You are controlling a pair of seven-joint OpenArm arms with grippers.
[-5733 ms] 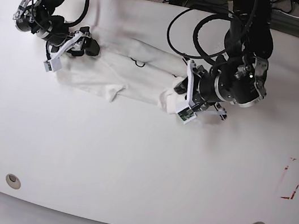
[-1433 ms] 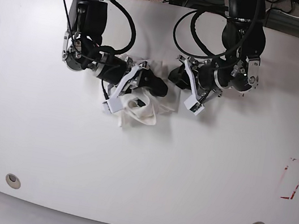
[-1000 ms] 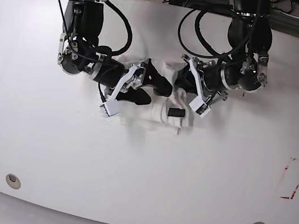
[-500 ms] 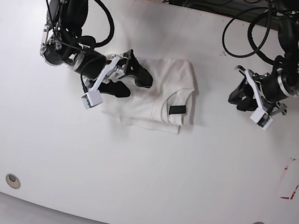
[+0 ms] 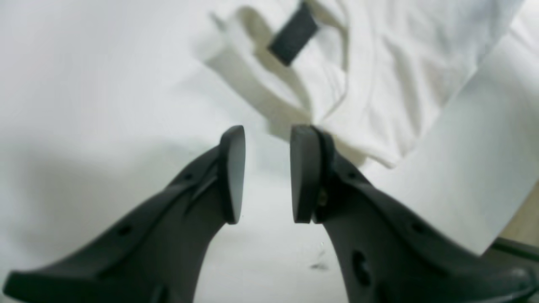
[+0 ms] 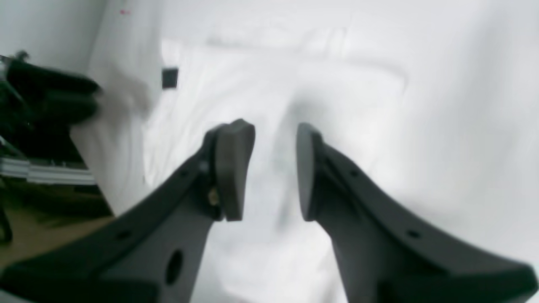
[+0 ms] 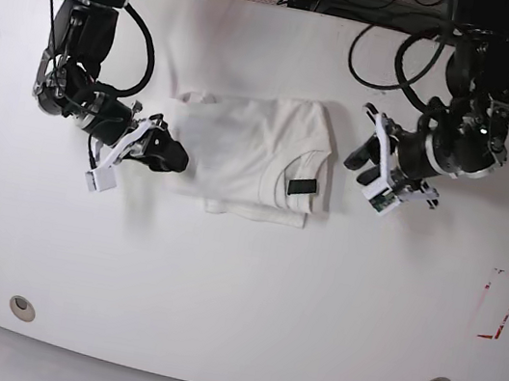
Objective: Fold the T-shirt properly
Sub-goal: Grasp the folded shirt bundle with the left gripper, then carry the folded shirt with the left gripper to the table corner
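Well, the white table [image 7: 238,286] is the biggest thing in front of me, a broad rounded slab, and the T-shirt [image 7: 241,154] lies on it nearer the far edge than the near one, a little left of the middle as I face it. It is folded into a compact, roughly square packet, plain white side up with none of the print showing, the collar opening and its small black neck label [image 7: 302,188] turned toward the right-hand side. One lower edge sticks out slightly past the layer above, so I judge the fold nearly done rather than tidy. On either side sit the arms, both clear of the cloth, which suggests they have let go so the packet can settle. The right gripper [image 7: 170,155] sits just beside the shirt's left edge, high over the tabletop; from its own camera the fingers [image 6: 229,168] stand a little apart with nothing between them, the shirt spread beyond. The left gripper [image 7: 364,165] hovers just off the collar side, its fingers [image 5: 231,172] likewise parted and empty, aimed at the hem corner nearest it, perhaps for straightening. Smallest, a red marking [image 7: 499,305] sits by the right edge.
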